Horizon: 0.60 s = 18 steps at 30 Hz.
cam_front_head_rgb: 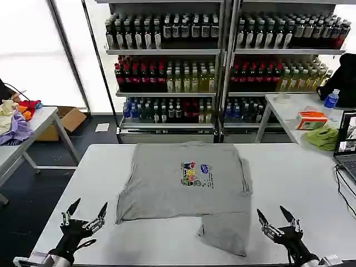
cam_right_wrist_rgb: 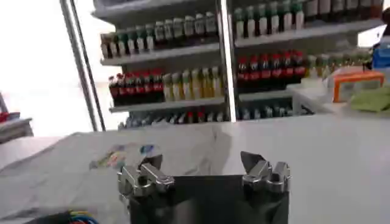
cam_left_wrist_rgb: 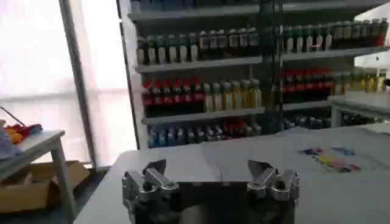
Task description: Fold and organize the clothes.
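Observation:
A light grey short-sleeved shirt [cam_front_head_rgb: 178,186] lies spread on the white table [cam_front_head_rgb: 289,178], its small multicoloured chest print [cam_front_head_rgb: 194,174] facing up. Its near right part is folded into a flap [cam_front_head_rgb: 225,232] toward the front edge. My left gripper [cam_front_head_rgb: 87,211] hovers open near the table's front left corner, short of the shirt's left side. My right gripper [cam_front_head_rgb: 275,214] stands open at the front right, just right of the flap. The left wrist view shows the print [cam_left_wrist_rgb: 334,159] off beyond the left gripper [cam_left_wrist_rgb: 207,170]. The right gripper [cam_right_wrist_rgb: 202,162] has the shirt [cam_right_wrist_rgb: 79,176] before it.
Shelves of bottles [cam_front_head_rgb: 222,61] stand behind the table. A side table [cam_front_head_rgb: 33,125] at the left holds purple, cream and red garments. Another table at the right carries a lime-green cloth [cam_front_head_rgb: 324,137], an orange box [cam_front_head_rgb: 311,119], a bottle [cam_front_head_rgb: 331,99] and a laptop [cam_front_head_rgb: 347,146].

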{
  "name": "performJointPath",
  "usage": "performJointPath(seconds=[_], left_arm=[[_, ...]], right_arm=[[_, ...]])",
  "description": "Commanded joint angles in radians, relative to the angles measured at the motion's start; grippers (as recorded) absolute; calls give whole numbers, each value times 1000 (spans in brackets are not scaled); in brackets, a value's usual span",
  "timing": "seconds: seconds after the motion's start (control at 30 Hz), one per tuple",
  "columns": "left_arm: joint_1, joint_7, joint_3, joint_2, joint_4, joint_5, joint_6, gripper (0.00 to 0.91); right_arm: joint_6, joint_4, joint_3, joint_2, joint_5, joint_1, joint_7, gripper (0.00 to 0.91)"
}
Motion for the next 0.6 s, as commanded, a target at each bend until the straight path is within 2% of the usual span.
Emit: performJointPath(seconds=[0.03,0.17,0.33,0.6], left_arm=[[-64,-66,121,184,31,-211,235,907],[-108,-78,171,191,56,-239,275,907],[-172,-81,207,195,122,-243,278,907],[-243,-73,228,194,212,-247,279,907]], right_arm=[[-220,86,-94,-26,-52,-9,113,907],[-233,85,-123,-14,-72,-8,126,907],[-232,71,-159,2,-138,-6,117,907],[-232,68,-184,33,-162,-19,126,907]])
